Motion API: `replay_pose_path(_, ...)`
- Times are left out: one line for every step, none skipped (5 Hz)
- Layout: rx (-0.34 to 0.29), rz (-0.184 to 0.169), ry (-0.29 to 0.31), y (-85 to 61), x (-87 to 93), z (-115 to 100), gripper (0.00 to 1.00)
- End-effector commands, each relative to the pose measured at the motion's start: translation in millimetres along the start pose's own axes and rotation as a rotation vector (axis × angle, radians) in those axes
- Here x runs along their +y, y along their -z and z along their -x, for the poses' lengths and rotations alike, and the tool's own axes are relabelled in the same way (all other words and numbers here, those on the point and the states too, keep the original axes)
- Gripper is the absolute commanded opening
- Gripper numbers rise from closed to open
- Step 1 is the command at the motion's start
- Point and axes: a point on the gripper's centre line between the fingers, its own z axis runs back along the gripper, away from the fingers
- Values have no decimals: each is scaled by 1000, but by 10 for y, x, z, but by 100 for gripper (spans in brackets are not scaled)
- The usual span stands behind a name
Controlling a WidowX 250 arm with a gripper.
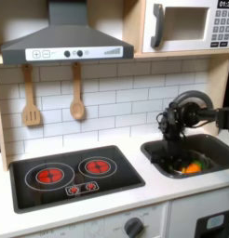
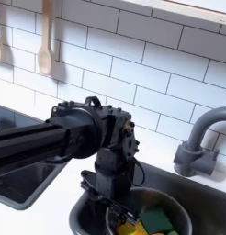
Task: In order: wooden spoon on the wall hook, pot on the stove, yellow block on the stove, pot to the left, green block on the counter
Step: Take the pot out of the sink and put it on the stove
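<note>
Wooden spoon (image 1: 77, 97) is hung on the tiled wall, at ten o'clock from the sink (image 1: 217, 149). The gripper (image 2: 113, 204) is lowered astride the rim of the pot (image 2: 175, 207) with yellow and green blocks; its grasp cannot be told.

the arm (image 2: 60, 142) is matte black all over, built of boxy segments joined by rounded motor housings. thin black cables loop beside the wrist above the gripper (image 2: 119, 209).

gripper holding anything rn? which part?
Cannot tell. The gripper is down at the rim of the pot in the sink; its fingertips are hidden.
</note>
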Motion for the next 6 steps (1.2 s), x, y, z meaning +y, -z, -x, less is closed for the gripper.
replay_pose_path(-65,0,-47,-225,4,18,0)
replay_pose_path(-110,-1,-50,-372,24,22,0)
replay_pose_path(-158,-3,-71,-539,37,-33,0)
replay_pose_path(-159,-2,-80,-552,77,-29,0)
replay_pose_path(-181,-11,-85,-641,106,-64,0)
replay_pose_path(-192,-2,-103,-710,163,-104,0)
